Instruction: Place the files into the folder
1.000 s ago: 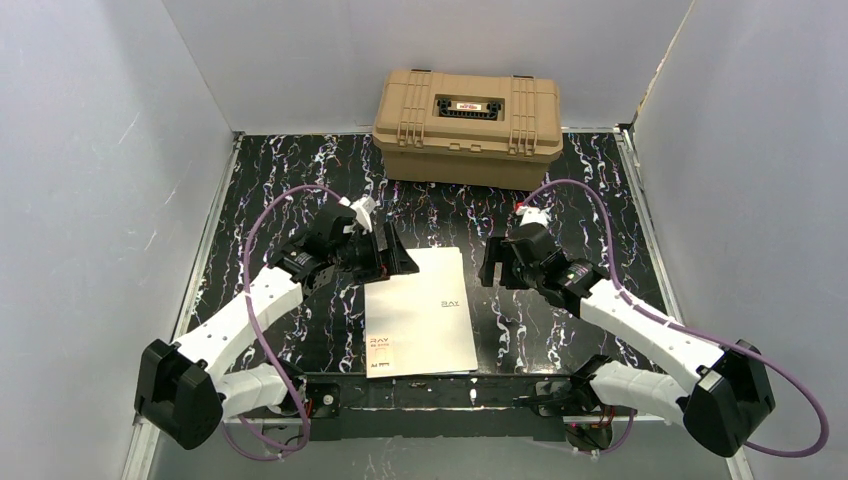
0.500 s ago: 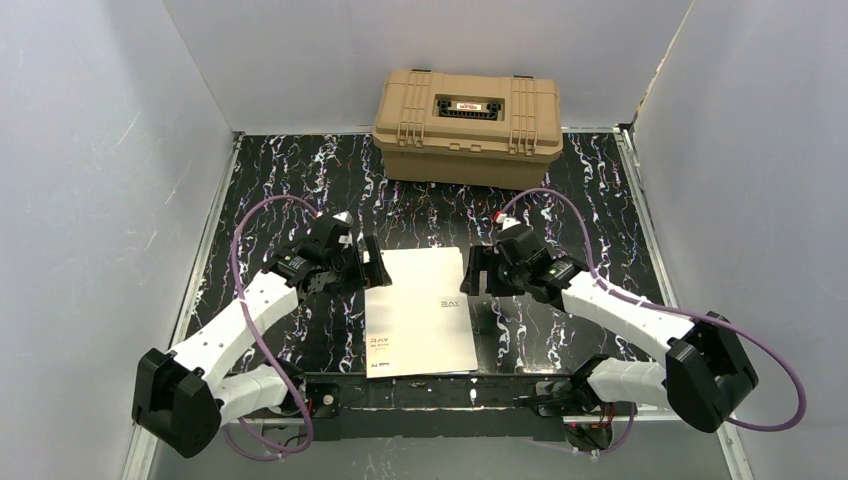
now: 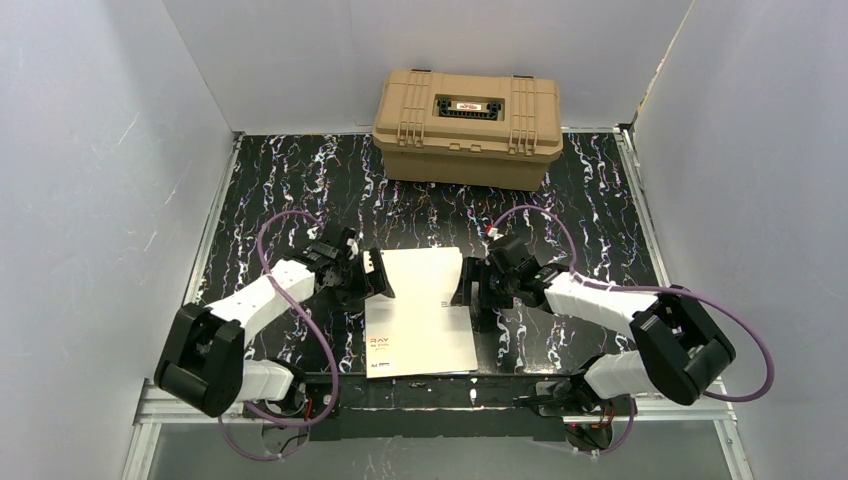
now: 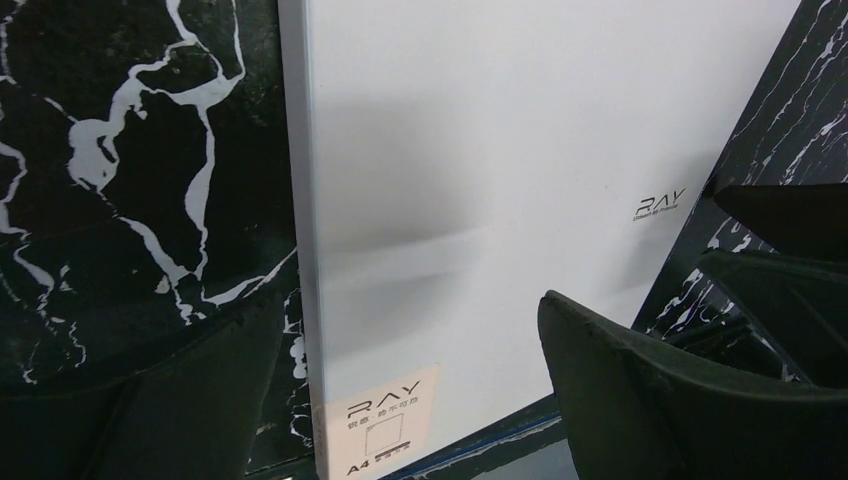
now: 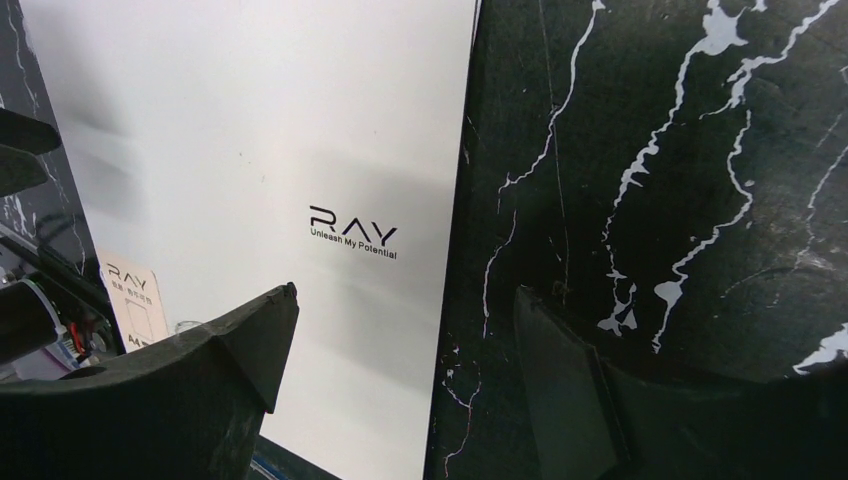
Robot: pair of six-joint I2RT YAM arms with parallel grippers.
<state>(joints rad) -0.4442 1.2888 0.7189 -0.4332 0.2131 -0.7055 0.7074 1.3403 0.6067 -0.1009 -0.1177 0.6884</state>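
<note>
The folder lies shut and flat on the black marbled table, cream-white with a small "RAY" mark and a beige label at its near left corner. No files show in any view. My left gripper stands open low over the folder's left edge, one finger over the table and the other over the cover. My right gripper is open astride the right edge of the folder. Nothing sits between either pair of fingers.
A tan plastic hard case, lid shut, stands at the back of the table against the rear wall. White walls close in the left, right and back sides. The table's metal front rail runs just below the folder's near edge.
Both grippers have come down and nearer to me, ending at the folder's left and right edges. The left jaws have spread a little wider. The folder has not moved.
</note>
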